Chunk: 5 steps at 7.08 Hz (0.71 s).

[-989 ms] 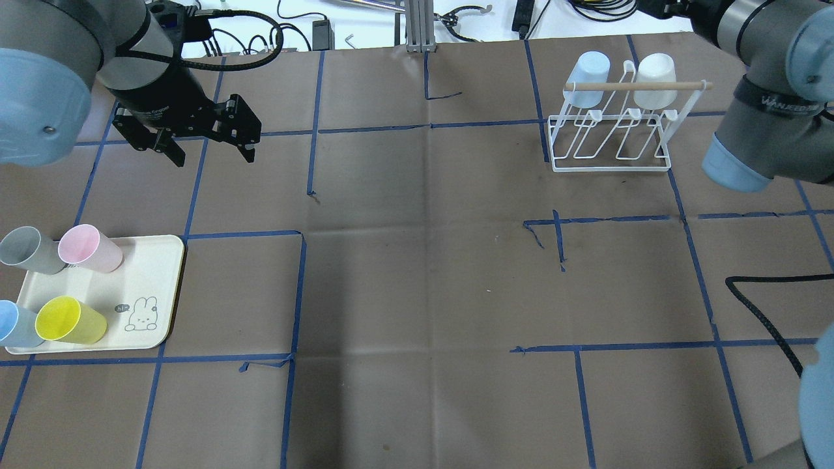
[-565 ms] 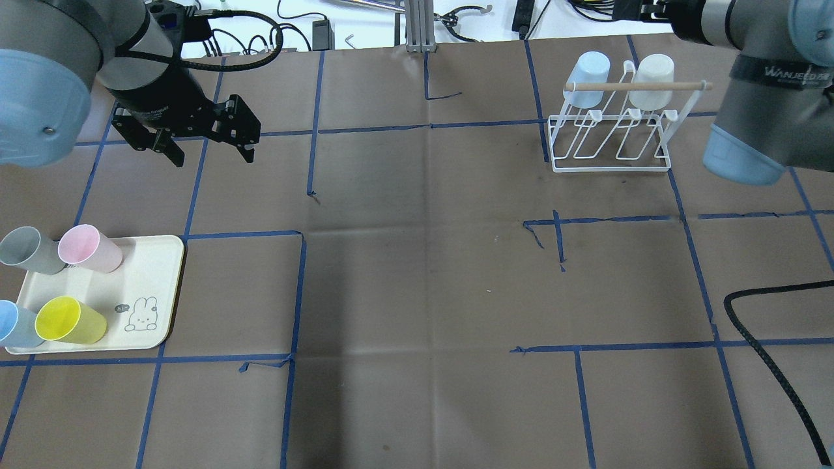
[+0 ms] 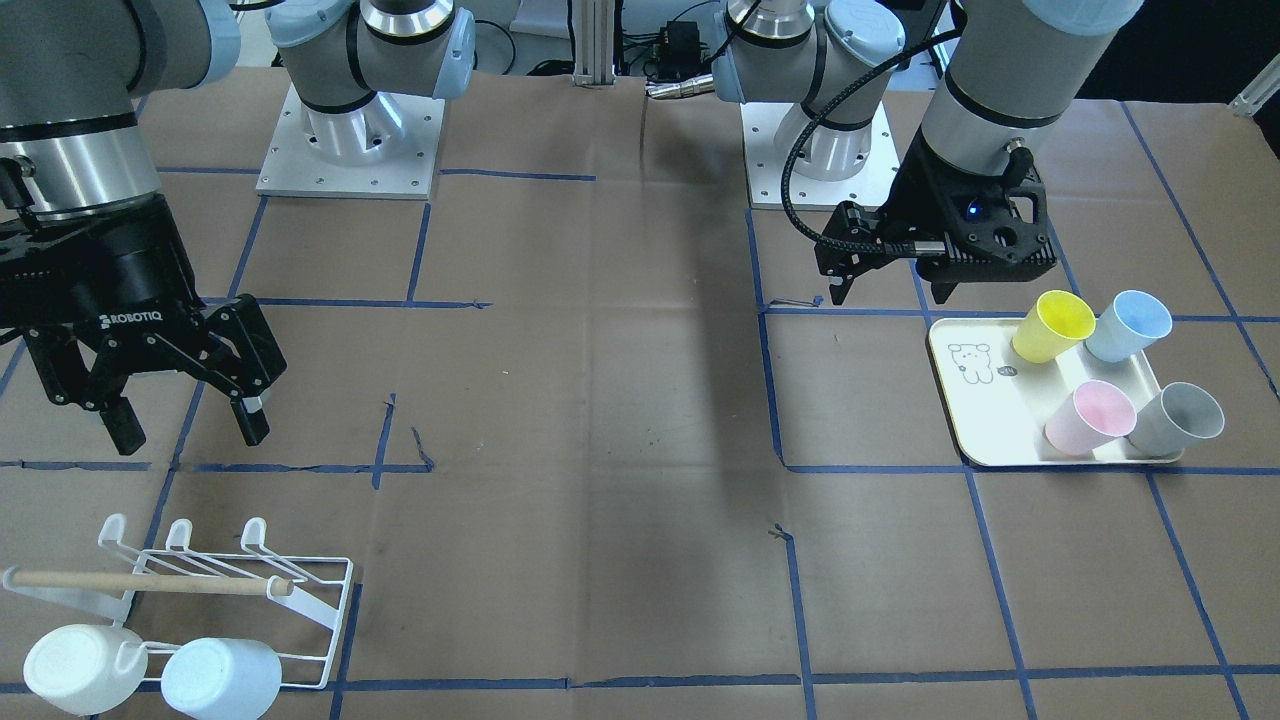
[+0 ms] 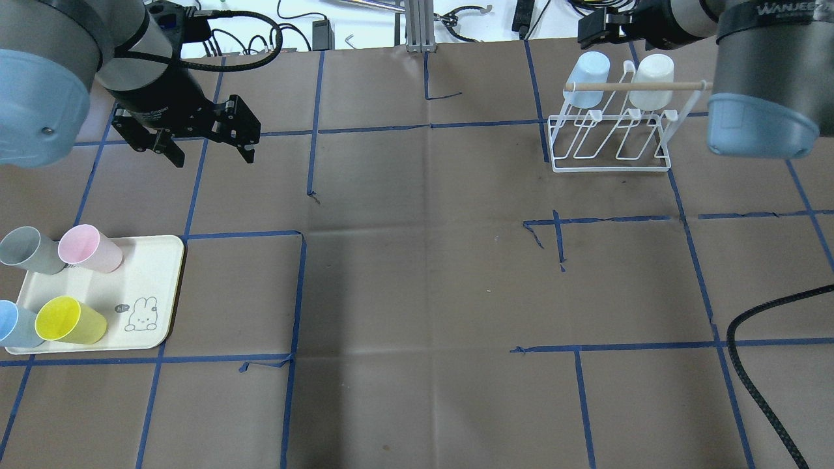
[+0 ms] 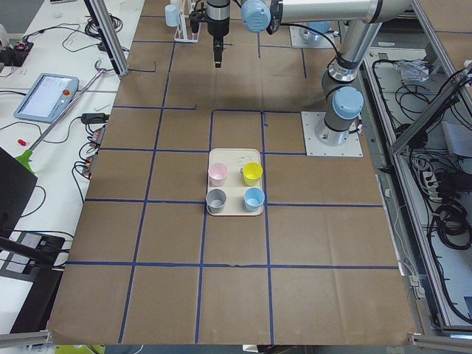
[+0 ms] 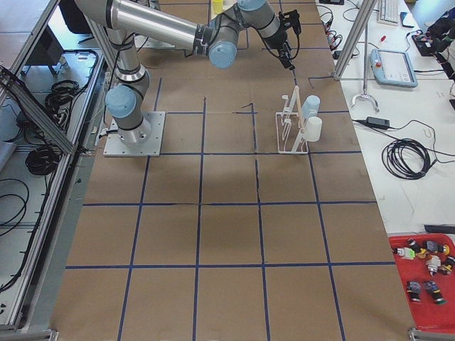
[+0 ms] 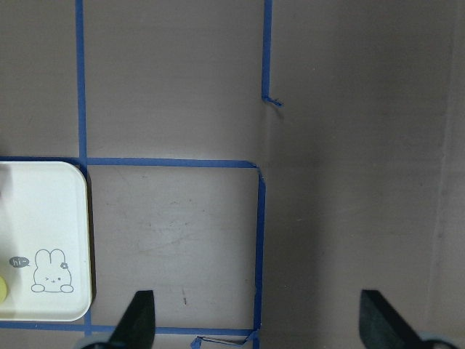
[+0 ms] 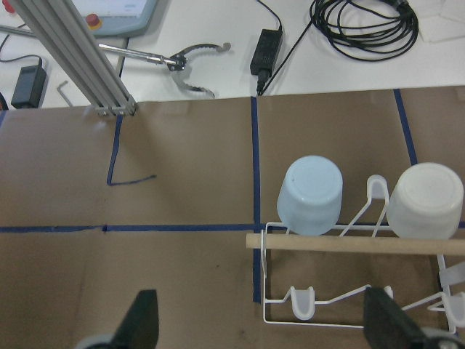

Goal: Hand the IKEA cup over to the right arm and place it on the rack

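Note:
Several IKEA cups stand on a cream tray [image 4: 146, 273] at the near left: grey [image 4: 26, 249], pink [image 4: 88, 247], yellow [image 4: 68, 319] and pale blue [image 4: 12, 324]. My left gripper [image 4: 214, 156] hangs open and empty above the table, beyond the tray. The white wire rack [image 4: 609, 140] with its wooden dowel stands at the far right and holds an upturned pale blue cup [image 4: 588, 78] and a white cup [image 4: 653, 71]. My right gripper [image 3: 190, 430] is open and empty, raised near the rack [image 3: 200, 580]. Its wrist view looks down on the rack [image 8: 327, 309].
A thick black hose [image 4: 756, 365] curls over the near right of the table. Cables, a power brick and an aluminium post [image 4: 417, 26] lie past the far edge. Blue tape lines grid the brown table cover.
My right arm has swung away from the table's far edge, over the rack. The black hose at the near right has shifted with it. My left gripper has barely moved.

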Available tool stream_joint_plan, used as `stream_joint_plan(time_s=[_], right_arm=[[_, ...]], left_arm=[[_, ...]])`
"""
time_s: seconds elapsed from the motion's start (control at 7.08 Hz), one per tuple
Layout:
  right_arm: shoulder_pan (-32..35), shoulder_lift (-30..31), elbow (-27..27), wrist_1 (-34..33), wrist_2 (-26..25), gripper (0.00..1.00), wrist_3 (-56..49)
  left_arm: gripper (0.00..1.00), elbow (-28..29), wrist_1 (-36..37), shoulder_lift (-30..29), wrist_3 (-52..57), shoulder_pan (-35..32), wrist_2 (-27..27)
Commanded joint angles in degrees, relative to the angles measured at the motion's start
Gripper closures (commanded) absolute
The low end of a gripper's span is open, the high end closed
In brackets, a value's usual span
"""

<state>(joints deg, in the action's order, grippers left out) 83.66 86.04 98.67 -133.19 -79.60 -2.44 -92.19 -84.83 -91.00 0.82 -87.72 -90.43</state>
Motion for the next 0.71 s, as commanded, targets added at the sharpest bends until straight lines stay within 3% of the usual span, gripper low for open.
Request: stream_joint_plan(time_s=[0.0,0.14,0.28,0.57], right_arm=[[1.2,6.3,-1.2,18.1,-0.6,0.00,3.4],[2.8,9.2,-0.9,24.7,-0.6,0.00,3.4],[5.4,11.0,-0.9,30.2,-5.6,0.00,4.4],[9.2,11.2,-1.1,31.2,-8.4,0.00,6.5]], left_arm=[[0.00,0.0,-0.1,0.1,0.0,0.0,0.2],[0.00,0.0,-0.2,0.1,0.0,0.0,0.2],[0.00,0.0,-0.2,0.1,0.0,0.0,0.2],[0.00,0.0,-0.1,0.1,0.0,0.0,0.1]])
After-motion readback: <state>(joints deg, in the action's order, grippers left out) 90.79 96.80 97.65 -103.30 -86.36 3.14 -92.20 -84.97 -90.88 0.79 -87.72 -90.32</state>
